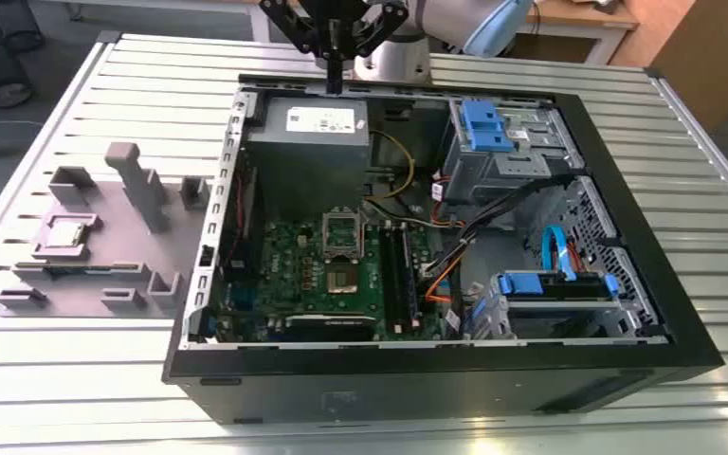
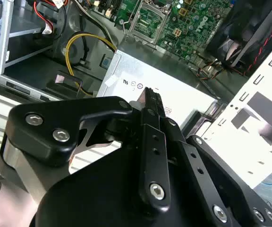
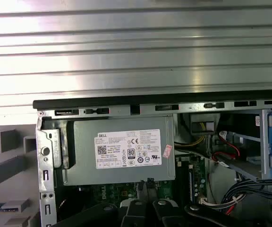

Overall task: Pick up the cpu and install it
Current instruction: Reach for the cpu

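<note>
**CPU in its holder, gripper shut above the power supply**

The cpu [image 1: 71, 230], a small flat square with a pale metal top, lies in a recess of the lilac-grey plastic holder [image 1: 124, 256]. This moulded tray of upright blocks and slots sits near the desk edge at the exterior view's left, just beside the computer case. The desk [image 1: 149, 76] is ribbed, shiny aluminium.

The case [image 1: 643, 246] is a black metal tower lying on its side with the panel off. Inside it are:

- a green motherboard [image 1: 288, 275]
- a dark square socket frame [image 1: 342, 230] near the board's middle
- blue plastic drive brackets [image 1: 481, 123]
- bundles of black, orange and yellow cables [image 2: 79, 45]
- the grey sheet-metal power supply [image 1: 304, 142] in the case's far corner

The power supply box carries a white rectangular label [image 3: 129, 150] covered in small print and marks.

The gripper [image 1: 335, 87], made of black jointed links with bright screw heads, hangs over the far rim of the case, above the power supply and well apart from the cpu. In both wrist views its thin fingers meet at the tip [image 2: 150, 94] [image 3: 148, 182], closed together with nothing between them.
</note>
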Available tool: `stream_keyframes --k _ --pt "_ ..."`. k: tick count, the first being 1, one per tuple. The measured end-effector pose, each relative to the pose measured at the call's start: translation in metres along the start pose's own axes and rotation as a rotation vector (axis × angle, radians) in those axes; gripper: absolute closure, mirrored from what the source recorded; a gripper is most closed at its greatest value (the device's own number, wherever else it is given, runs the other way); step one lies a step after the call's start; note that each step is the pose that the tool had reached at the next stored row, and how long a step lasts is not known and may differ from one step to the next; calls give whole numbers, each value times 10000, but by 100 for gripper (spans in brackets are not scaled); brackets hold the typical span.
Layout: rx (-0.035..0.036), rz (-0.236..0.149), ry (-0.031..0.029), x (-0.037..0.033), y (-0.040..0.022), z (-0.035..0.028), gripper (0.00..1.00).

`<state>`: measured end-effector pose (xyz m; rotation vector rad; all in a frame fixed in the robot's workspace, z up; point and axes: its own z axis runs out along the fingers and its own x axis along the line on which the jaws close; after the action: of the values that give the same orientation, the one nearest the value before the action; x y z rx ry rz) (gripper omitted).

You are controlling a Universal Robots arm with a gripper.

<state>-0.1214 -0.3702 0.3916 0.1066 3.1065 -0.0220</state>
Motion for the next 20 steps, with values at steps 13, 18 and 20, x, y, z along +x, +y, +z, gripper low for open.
stream_keyframes --k 13,18,20 --pt "6 0 0 10 0 0 89" --pt "6 2 -1 16 0 0 89" --pt "6 0 -1 28 -2 -1 89"
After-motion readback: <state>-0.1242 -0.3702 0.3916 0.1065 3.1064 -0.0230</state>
